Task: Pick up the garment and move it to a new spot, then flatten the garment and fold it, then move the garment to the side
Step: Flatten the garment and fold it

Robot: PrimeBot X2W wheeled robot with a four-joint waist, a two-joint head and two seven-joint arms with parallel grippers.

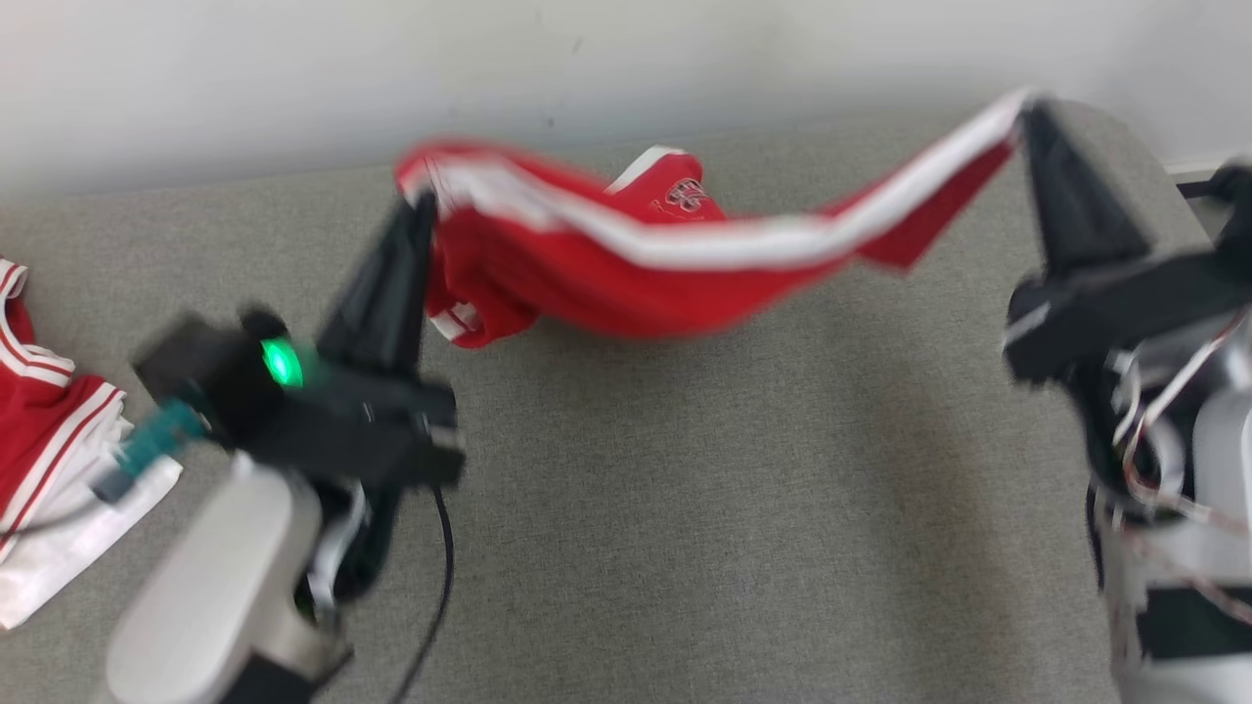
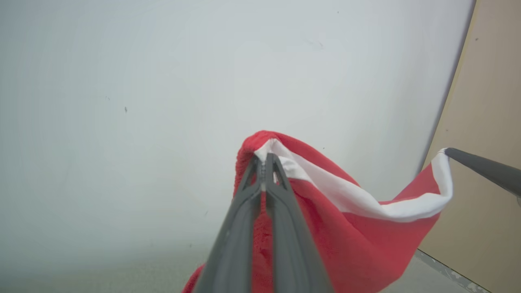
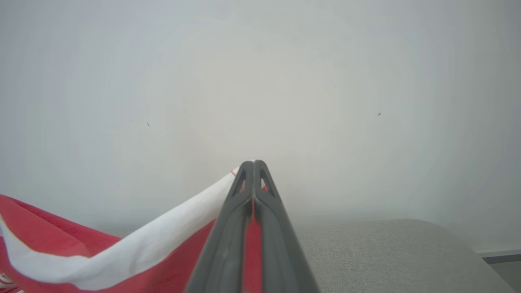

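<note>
The red garment (image 1: pixel 587 269) is held in the air above the grey fabric surface (image 1: pixel 685 508). Its white band sags between the left claw (image 1: pixel 424 202) and the right claw (image 1: pixel 1027 114), each clamped on one end. Such a thin pinch could be lost if the band is pulled tight.

The red-and-white cloth garment (image 1: pixel 626 284) looks soft, matt and slightly fleecy; the grey woven-fabric worktop (image 1: pixel 685 508) looks coarse and matt.
</note>
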